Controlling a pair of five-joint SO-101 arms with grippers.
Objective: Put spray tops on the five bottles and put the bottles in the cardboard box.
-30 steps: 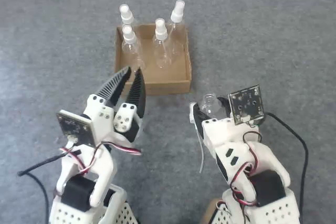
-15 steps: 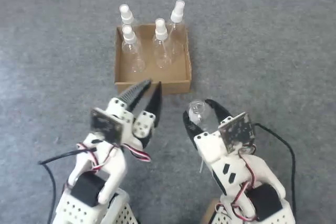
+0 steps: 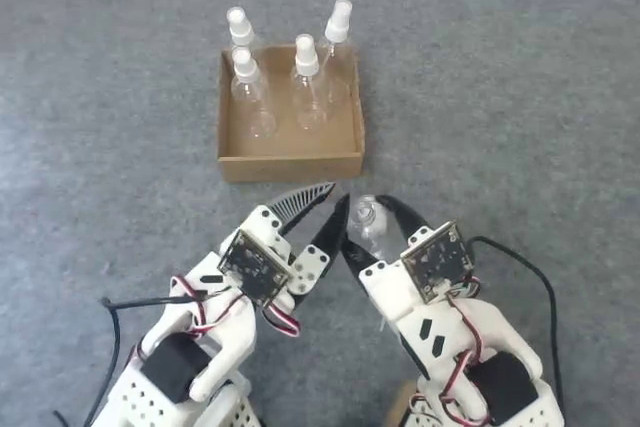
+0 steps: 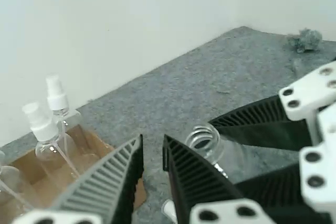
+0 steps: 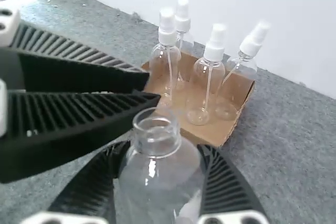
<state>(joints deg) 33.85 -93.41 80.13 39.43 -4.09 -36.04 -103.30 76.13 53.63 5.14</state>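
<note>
Grey mat (image 3: 520,97), R gripper (image 3: 367,223) gripping bottle (image 3: 372,239), L gripper (image 3: 337,197) beside

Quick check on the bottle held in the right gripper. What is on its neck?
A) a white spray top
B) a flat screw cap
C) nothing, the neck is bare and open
C: the bottle clamped in the right gripper ends in an open, bare neck with no top on it.

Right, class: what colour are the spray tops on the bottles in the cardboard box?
White spray tops, clearest in the right wrist view.
</note>
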